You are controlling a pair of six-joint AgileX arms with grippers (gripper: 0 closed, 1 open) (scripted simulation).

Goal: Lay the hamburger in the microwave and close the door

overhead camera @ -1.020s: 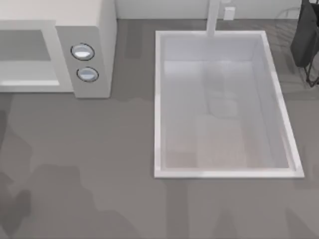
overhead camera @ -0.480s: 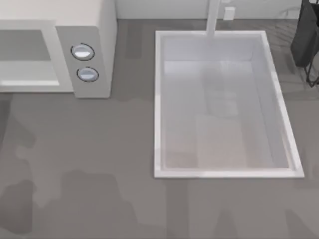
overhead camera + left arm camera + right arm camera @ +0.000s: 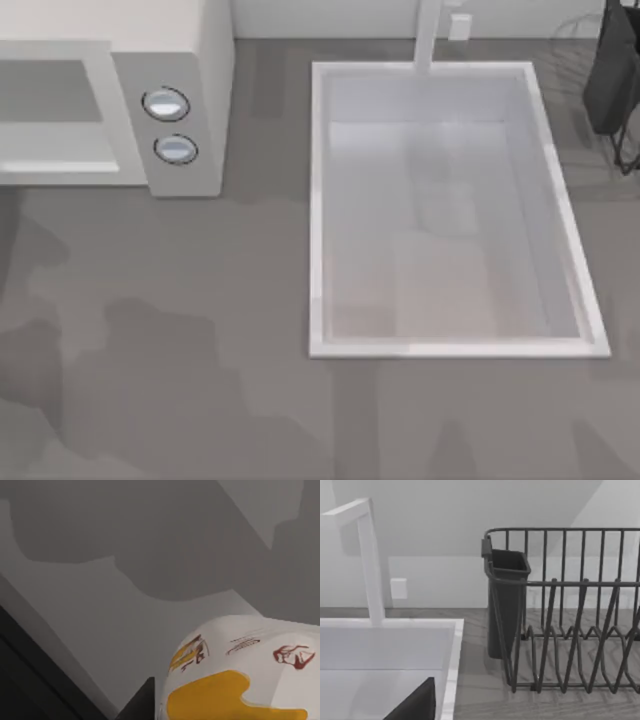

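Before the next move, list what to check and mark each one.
1. Hamburger found: ok, close in the left wrist view.
2. Hamburger inside the microwave: not ok, it is over the grey table.
3. Microwave open to receive it: cannot tell.
4. Hamburger held: cannot tell.
5. Right arm away from the microwave: ok, its wrist view faces the dish rack and the faucet.

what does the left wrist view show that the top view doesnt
Left wrist view: the hamburger up close, a white rounded lump with a yellow patch and red-brown marks. Top view: the microwave with two round knobs at the left, and the white sink with its faucet. Both: the grey table crossed by soft shadows.
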